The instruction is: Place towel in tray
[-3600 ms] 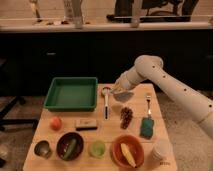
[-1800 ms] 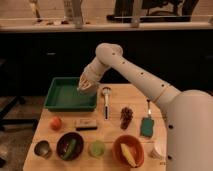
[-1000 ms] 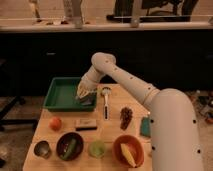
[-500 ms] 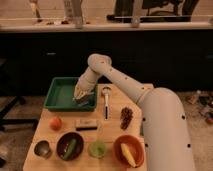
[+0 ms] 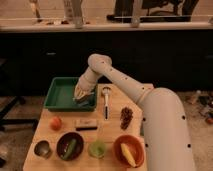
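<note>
The green tray point(image 5: 56, 96) sits at the back left of the wooden table. My gripper point(image 5: 81, 95) reaches down into the tray's right half, near its front right corner. It is opening to release the pale towel point(image 5: 80, 91), a small crumpled bundle low over the tray floor. I cannot tell whether the towel touches the floor. My white arm point(image 5: 125, 85) crosses from the lower right and hides the table's right side.
A white-handled utensil point(image 5: 105, 100) lies just right of the tray. Dark grapes point(image 5: 126, 116), a snack bar point(image 5: 86, 123), an orange fruit point(image 5: 56, 122), a metal cup point(image 5: 42, 148), a dark bowl point(image 5: 70, 145), a green cup point(image 5: 97, 148) and an orange bowl point(image 5: 128, 152) fill the front.
My gripper has carried the towel from right of the utensil leftward over the tray, then lowered it into the tray's right half. In the last half second it barely moved.
</note>
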You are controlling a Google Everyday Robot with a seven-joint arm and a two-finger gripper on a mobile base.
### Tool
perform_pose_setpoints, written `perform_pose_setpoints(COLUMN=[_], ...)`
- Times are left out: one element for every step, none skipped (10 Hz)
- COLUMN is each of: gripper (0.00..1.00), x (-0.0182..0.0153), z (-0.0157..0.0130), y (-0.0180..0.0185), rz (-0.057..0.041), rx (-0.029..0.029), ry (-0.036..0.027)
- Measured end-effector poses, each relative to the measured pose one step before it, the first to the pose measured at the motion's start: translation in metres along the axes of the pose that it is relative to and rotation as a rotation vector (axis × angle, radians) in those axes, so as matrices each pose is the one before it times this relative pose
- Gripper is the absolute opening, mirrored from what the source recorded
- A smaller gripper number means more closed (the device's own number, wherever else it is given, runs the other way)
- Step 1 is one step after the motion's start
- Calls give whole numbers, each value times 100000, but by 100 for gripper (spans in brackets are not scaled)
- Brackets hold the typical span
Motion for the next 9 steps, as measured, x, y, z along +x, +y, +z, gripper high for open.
perform_pose_setpoints(gripper=[62,72,78,80,80,80,80,80,80], x=[-2,-7,2,-7,-3,1,0,1,-1], z=[5,0,3,5,6,-2,3,-3,0], y=[6,-4,6,4,-2,3,1,-1,1], rz=[-5,-14,12,-11,-9,4,-6,4,-8], rx=[-17,2,-6,-16,-6,-2,-4,7,-3], ry=[2,-10,-2,-6,-3,2,-4,4,0])
